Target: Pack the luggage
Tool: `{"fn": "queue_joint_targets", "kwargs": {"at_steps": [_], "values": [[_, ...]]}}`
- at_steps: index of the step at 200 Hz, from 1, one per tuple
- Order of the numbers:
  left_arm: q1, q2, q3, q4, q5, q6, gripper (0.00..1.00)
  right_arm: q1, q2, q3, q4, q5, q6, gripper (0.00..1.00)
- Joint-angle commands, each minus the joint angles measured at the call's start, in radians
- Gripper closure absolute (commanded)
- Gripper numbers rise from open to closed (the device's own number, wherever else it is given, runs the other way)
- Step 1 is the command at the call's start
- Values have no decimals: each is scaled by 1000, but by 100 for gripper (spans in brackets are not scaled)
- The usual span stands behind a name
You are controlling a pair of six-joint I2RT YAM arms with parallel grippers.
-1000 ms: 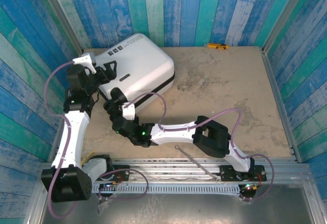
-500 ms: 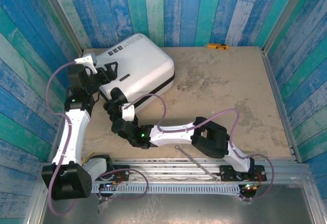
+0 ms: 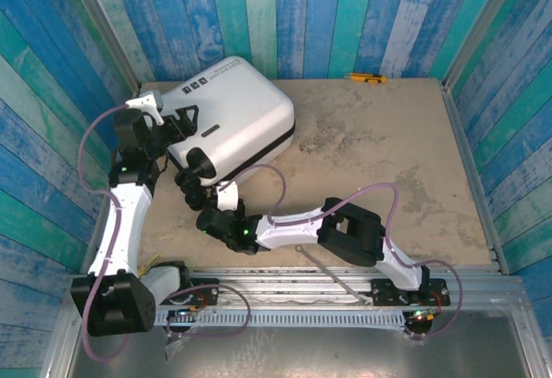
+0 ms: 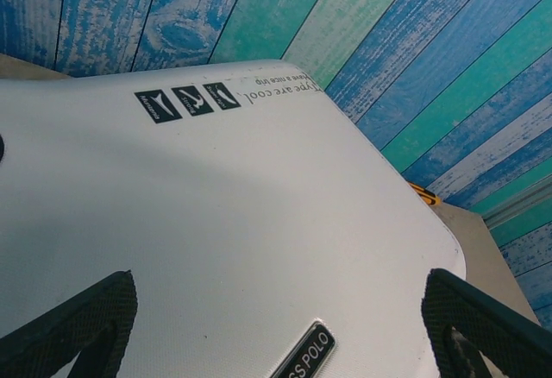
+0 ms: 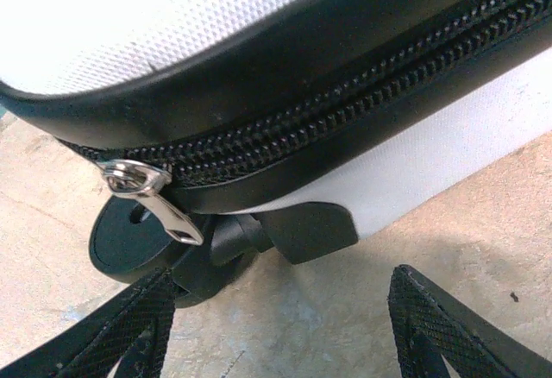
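Top external shows you the white hard-shell suitcase [image 3: 235,109] lying zipped in the far-left corner of a stained beige tabletop [image 3: 388,158], boxed in by blue-green plank walls [image 3: 345,15]. Your left gripper [image 4: 280,309] gapes over its shell, and your right gripper [image 5: 285,309] is partly open beside the zipper pull [image 5: 142,197].

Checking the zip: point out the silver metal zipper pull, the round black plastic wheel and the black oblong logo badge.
silver metal zipper pull [image 5: 168,214], right wrist view, flat tab.
round black plastic wheel [image 5: 129,242], right wrist view, side face.
black oblong logo badge [image 4: 304,354], left wrist view, lettered face.

white luggage [image 3: 237,106], black zipper [image 5: 362,95], blue-green striped walls [image 3: 285,15]
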Motion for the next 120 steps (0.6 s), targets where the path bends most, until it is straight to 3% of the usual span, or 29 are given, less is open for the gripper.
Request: {"fn": "queue_joint_targets", "kwargs": {"at_steps": [1, 67, 95, 120], "values": [[6, 16, -10, 2, 15, 3, 11, -1, 13, 27, 34, 36, -23, 31], [6, 19, -13, -3, 23, 4, 12, -1, 39, 86, 69, 22, -57, 30], [6, 21, -13, -6, 24, 6, 12, -7, 52, 114, 58, 29, -41, 33], [7, 22, -14, -9, 27, 5, 14, -20, 53, 114, 37, 41, -1, 44]]}}
